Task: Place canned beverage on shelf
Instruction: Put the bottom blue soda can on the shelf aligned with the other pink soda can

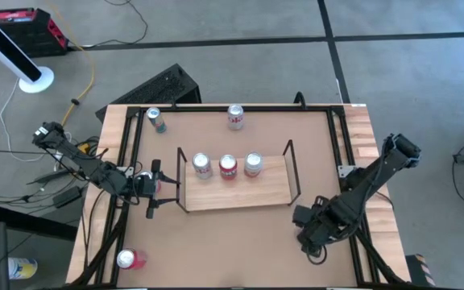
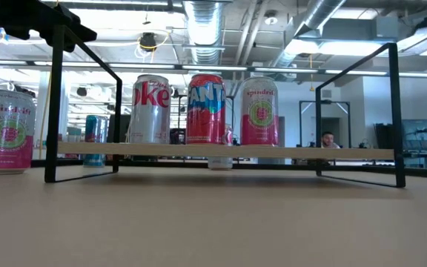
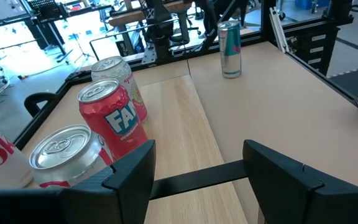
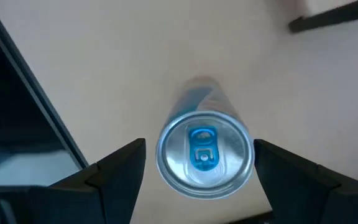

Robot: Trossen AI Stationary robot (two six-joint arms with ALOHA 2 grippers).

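- At the lower left of the high view one pink can (image 1: 127, 258) stands near the counter (image 1: 240, 242) edge, alone and well apart from the rest.
- My left tool (image 1: 153, 192) waits at middle left, just beside the left wire end of the shelf (image 1: 236, 192). Its fingers are spread and hold nothing.
- Three cans stand in one row on the shelf: a white cola can (image 1: 202, 165), a red Fanta can (image 1: 228, 167) and a pink can (image 1: 253, 164). I judge one free place is left at the right end.
- Two more cans stand at the upper middle: a teal can (image 1: 155, 120) and another can (image 1: 235, 117).
- My right tool (image 4: 197, 168) is at lower right. It hangs over a blue-tab can (image 4: 205, 155), fingers spread on both sides, not touching it.
- I judge this can is stiff if full, but the thin wall dents and the smooth metal slips. I would take it at mid-body, square across the widest part, with moderate pressure, and keep it upright.
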